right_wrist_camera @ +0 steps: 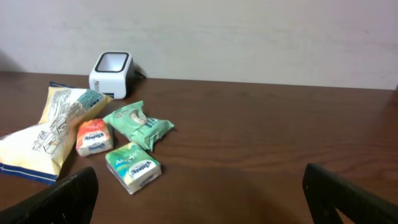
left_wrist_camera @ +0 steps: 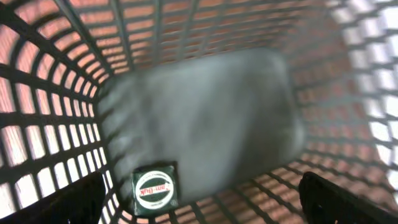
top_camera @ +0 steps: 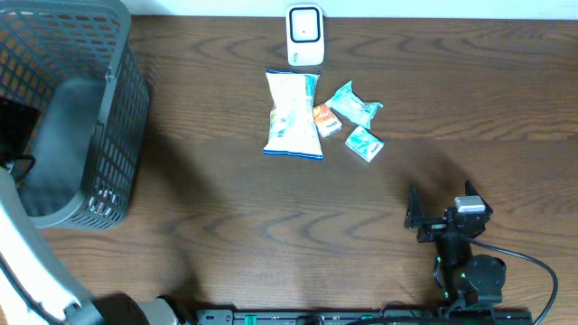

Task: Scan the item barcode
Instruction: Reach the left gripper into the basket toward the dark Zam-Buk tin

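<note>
Nearest, the right gripper (right_wrist_camera: 198, 180) hangs low over bare worktop (top_camera: 226, 208), its fingers wide apart with nothing between them. The left gripper (left_wrist_camera: 200, 186) is up over the basket (top_camera: 126, 108), fingers likewise spread and empty. A small dark box (left_wrist_camera: 155, 190) with a round label lies on the basket floor below it, free of both fingers. Farther out, the items waiting to be scanned sit in a tight cluster: tissues (top_camera: 364, 143) closest, then the orange pack (top_camera: 327, 120) between the bag (top_camera: 293, 113) and the green pouch (top_camera: 354, 104). The scanner (top_camera: 305, 36) stands beyond them at the far edge, just past the bag's top.

Risks, as I judge them: the items touch or nearly touch, so spread fingers coming down on one may nudge or catch a neighbour, and the orange pack has the least room. Soft wrappers could crumple and bend a barcode. The left arm, if lowered, could snag the basket's mesh.

Hard to tell: no barcode shows on any item. The basket view is blurred, so the box label reads poorly. From overhead the left gripper cannot be picked out over the basket
</note>
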Available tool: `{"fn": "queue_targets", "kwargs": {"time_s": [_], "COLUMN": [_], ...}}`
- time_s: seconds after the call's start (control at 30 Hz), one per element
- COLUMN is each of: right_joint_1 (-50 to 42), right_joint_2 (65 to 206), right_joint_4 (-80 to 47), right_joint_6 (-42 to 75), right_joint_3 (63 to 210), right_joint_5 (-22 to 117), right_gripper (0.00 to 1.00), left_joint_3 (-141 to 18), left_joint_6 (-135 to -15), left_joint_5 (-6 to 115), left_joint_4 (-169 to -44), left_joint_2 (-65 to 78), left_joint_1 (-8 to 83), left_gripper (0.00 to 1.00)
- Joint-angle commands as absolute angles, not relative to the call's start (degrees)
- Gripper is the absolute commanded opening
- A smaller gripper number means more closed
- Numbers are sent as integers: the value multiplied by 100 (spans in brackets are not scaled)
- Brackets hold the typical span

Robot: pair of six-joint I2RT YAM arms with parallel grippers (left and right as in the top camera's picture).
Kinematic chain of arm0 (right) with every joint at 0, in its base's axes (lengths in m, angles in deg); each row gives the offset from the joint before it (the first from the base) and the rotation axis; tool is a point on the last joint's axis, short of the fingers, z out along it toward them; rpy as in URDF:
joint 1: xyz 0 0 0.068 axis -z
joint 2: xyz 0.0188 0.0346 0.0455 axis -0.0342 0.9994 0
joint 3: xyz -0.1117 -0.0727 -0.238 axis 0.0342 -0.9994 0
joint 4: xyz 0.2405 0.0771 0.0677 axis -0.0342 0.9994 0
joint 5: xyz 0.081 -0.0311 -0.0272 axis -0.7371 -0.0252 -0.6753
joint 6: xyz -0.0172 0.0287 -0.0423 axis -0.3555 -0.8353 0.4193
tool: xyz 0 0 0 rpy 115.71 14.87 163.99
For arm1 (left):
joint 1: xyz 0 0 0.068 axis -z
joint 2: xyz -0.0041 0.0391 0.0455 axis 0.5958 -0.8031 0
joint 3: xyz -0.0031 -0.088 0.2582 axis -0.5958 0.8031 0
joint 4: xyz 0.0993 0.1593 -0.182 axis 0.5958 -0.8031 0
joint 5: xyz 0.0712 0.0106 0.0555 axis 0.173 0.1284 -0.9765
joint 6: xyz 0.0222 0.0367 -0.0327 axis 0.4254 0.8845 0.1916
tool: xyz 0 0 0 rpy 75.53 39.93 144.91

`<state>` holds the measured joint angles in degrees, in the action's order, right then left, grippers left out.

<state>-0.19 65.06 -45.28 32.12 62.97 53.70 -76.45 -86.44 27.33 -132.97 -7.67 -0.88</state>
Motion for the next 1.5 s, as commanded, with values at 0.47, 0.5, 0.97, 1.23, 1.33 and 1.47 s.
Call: {"fn": "queue_targets", "kwargs": {"time_s": [0.47, 0.5, 0.97, 1.23, 1.33, 1.47], "right_joint_1": [5, 5, 5, 5, 5, 5], "right_joint_2": [6487, 6487, 6487, 6487, 6487, 6487], "right_joint_4": [-4504, -4504, -4504, -4504, -4504, -4504], "right_joint_6": [3214, 3214, 3214, 3212, 3214, 3214], "right_joint_3": [6290, 6290, 6290, 6290, 6290, 6290], "right_joint_5": [5372, 5372, 5372, 5372, 5372, 5372], "right_gripper": [99, 99, 99, 99, 99, 99], "left_joint_3": [-7560, -7521, -6742, -6163, -5927, -5746], "left_joint_6": [-9018, -9020, -9575, -9763, -9713, -9345], "left_joint_5": [3644, 3581, 3181, 3056, 3063, 3238], "left_joint_4": [-13679, -13681, -13684, -13437, -13303, -13161], "left_joint_2": [-2378, -2448, -2736, -2769, -2771, -2789], "left_joint_1": [-186, -186, -189, -189, -186, -184], "left_gripper": [98, 98, 98, 98, 98, 98]}}
